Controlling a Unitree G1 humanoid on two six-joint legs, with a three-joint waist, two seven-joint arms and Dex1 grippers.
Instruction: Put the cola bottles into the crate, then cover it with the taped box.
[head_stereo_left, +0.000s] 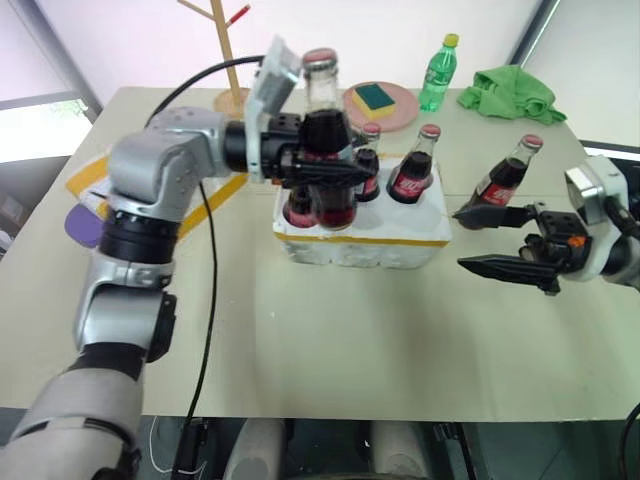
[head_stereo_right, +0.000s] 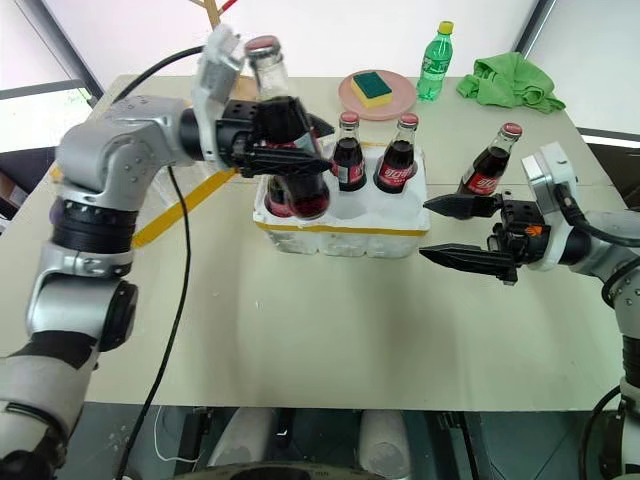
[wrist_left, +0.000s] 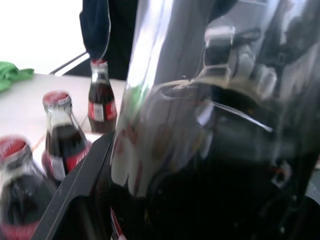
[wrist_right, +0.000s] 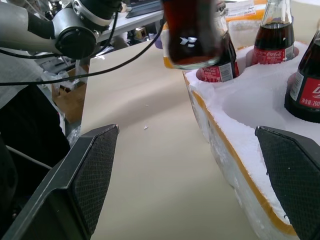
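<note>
Yellow tape bands mark the taped box (head_stereo_left: 100, 180), which lies at the table's (head_stereo_left: 330, 340) left edge, mostly hidden behind the left arm. Just right of it, the left gripper (head_stereo_left: 335, 170) is clamped around a cola bottle (head_stereo_left: 322, 115), holding it upright in the air above the near-left part of the crate (head_stereo_left: 365, 235). That white foam crate sits mid-table with a yellow band around its top rim; several cola bottles already stand in its wells, two of them at the back right (head_stereo_left: 412, 165). Beyond the crate are a pink plate with a sponge (head_stereo_left: 378, 100), a green plastic bottle (head_stereo_left: 437, 72) and a green cloth (head_stereo_left: 510, 92). One more cola bottle (head_stereo_left: 505, 175) stands on the table right of the crate. Beside it the right gripper (head_stereo_left: 500, 240) hovers with fingers spread wide, empty.
</note>
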